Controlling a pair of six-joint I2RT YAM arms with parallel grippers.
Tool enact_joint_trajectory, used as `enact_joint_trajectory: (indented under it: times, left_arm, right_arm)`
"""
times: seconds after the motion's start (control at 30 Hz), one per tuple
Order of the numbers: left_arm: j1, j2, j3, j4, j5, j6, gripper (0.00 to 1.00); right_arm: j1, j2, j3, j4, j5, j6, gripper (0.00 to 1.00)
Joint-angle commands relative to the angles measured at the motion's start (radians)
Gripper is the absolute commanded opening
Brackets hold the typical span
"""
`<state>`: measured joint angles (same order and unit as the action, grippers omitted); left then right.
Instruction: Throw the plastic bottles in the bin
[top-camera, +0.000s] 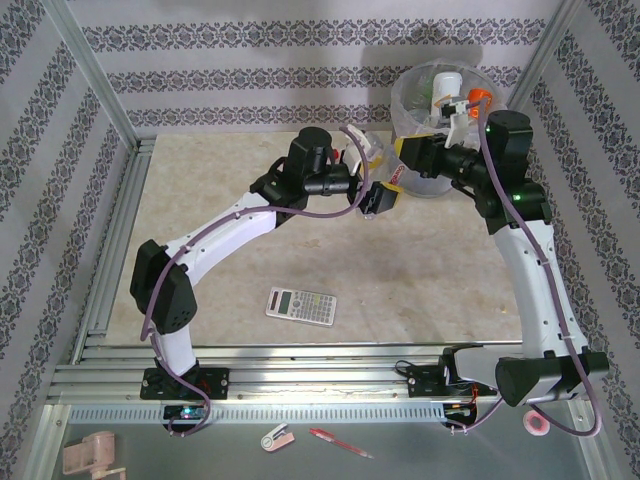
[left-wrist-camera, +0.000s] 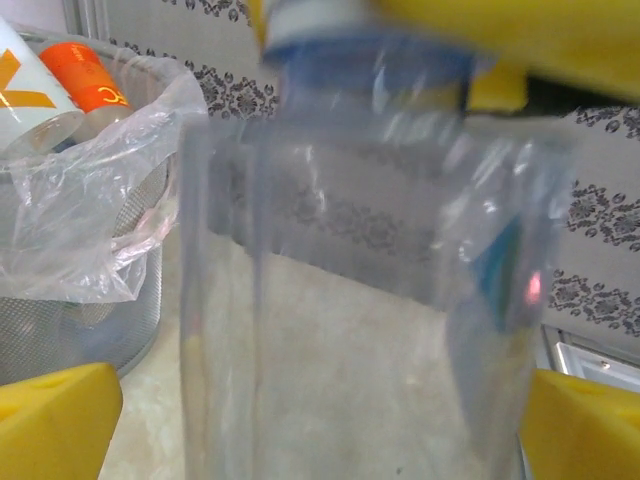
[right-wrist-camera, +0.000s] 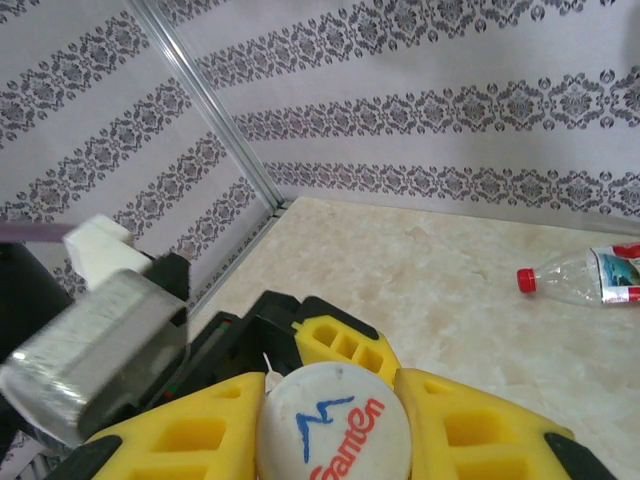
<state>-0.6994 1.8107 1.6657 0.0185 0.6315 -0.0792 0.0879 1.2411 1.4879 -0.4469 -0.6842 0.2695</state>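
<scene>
A clear plastic bottle (left-wrist-camera: 340, 300) hangs upright between my two grippers, beside the bin (top-camera: 415, 100). My right gripper (right-wrist-camera: 335, 405) is shut on its white printed cap (right-wrist-camera: 335, 430). Around the bottle's body my left gripper (left-wrist-camera: 320, 430) stands open, its yellow fingertips (left-wrist-camera: 55, 420) wide on either side. In the top view the two grippers meet just left of the bin, the left gripper (top-camera: 380, 180) below the right gripper (top-camera: 404, 158). The bag-lined grey bin (left-wrist-camera: 90, 310) holds an orange-labelled bottle (left-wrist-camera: 85, 75) and others. Another clear bottle with a red cap (right-wrist-camera: 590, 275) lies on the table.
A flat grey calculator (top-camera: 301, 305) lies on the table near the front. Patterned walls and aluminium posts close in the table on three sides. A pen (top-camera: 340, 441) and a tape roll (top-camera: 537, 422) lie on the shelf in front of the arm bases.
</scene>
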Motion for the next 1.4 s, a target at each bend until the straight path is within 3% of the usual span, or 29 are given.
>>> enact_joint_trajectory:
  times: [0.0,0.4,0.63,0.87,1.17,1.23,1.37]
  left_arm:
    - [-0.009,-0.059,-0.043,0.087,-0.033,-0.015,1.00]
    - [0.013,-0.174,-0.209,0.150,-0.125,-0.046,1.00]
    - [0.024,-0.224,-0.313,0.150,-0.184,-0.063,1.00]
    - [0.029,-0.255,-0.367,0.158,-0.232,-0.068,1.00]
    - [0.035,-0.292,-0.389,0.132,-0.256,-0.075,1.00]
    - [0.035,-0.311,-0.404,0.119,-0.271,-0.080,1.00]
    - [0.038,-0.347,-0.457,0.126,-0.298,-0.115,1.00]
  right_arm:
    - [-0.002,-0.005,0.063,0.016,0.038,-0.023,0.04]
    - [-0.087,-0.015,0.239,0.201,0.373,-0.155,0.01]
    - [-0.128,-0.014,0.273,0.479,0.550,-0.207,0.00]
    - [-0.139,0.024,0.311,0.617,0.553,-0.213,0.00]
    - [-0.142,0.137,0.302,0.634,0.508,-0.183,0.00]
    - [-0.138,0.203,0.283,0.619,0.479,-0.182,0.06]
    - [-0.138,0.342,0.264,0.503,0.477,-0.198,0.43]
